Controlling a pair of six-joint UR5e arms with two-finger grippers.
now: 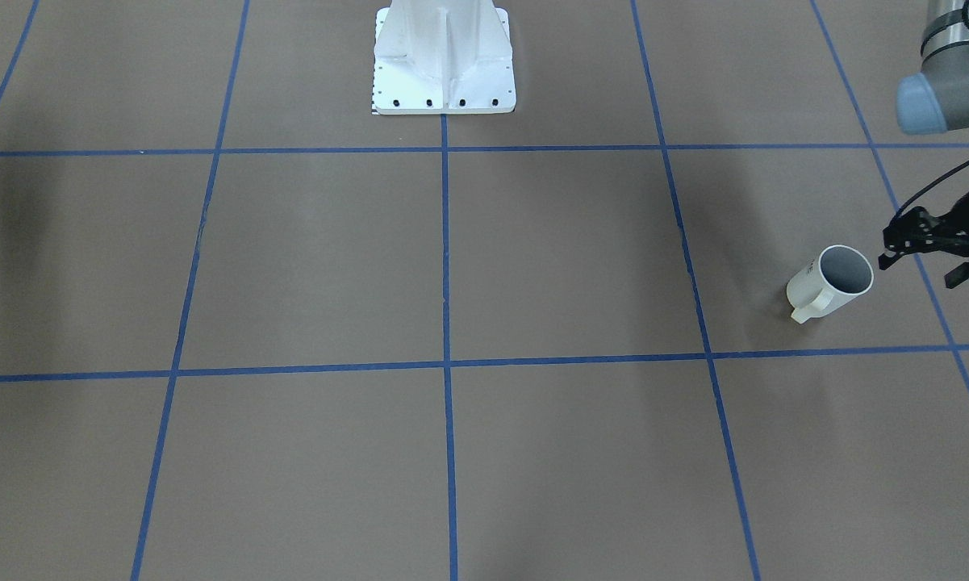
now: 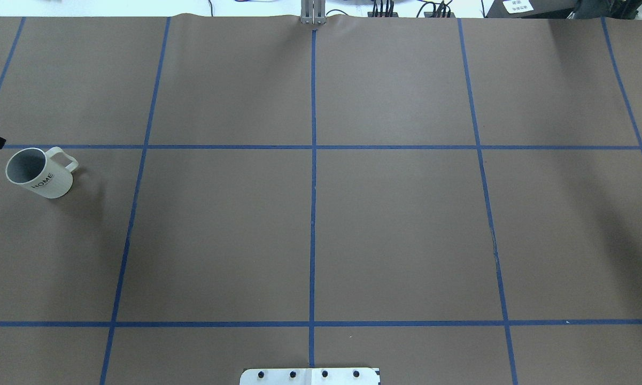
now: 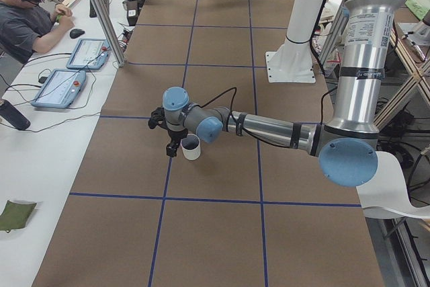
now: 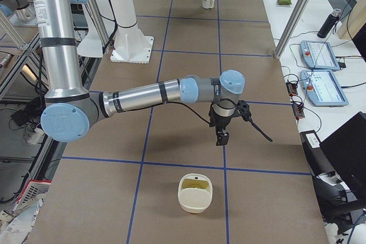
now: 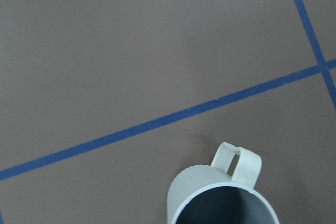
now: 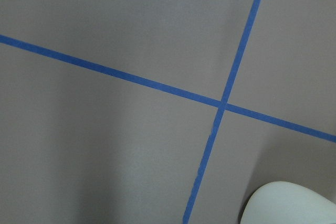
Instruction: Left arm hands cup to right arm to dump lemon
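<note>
The white cup (image 1: 829, 282) with "HOME" on its side stands upright on the table near the robot's left end. It also shows in the overhead view (image 2: 40, 174), the exterior left view (image 3: 191, 147) and the left wrist view (image 5: 223, 198). My left gripper (image 1: 921, 270) hovers just beside the cup on its outer side, with its jaws apart and empty. My right gripper (image 4: 223, 132) hangs low over the table at the other end; it is open. No lemon shows in the cup's grey inside.
A cream tub (image 4: 194, 194) stands on the table near the right gripper, with a yellow-green patch inside. Its rim shows in the right wrist view (image 6: 286, 203). The white robot base (image 1: 444, 60) stands at mid-table. An operator sits beside the table in the exterior left view.
</note>
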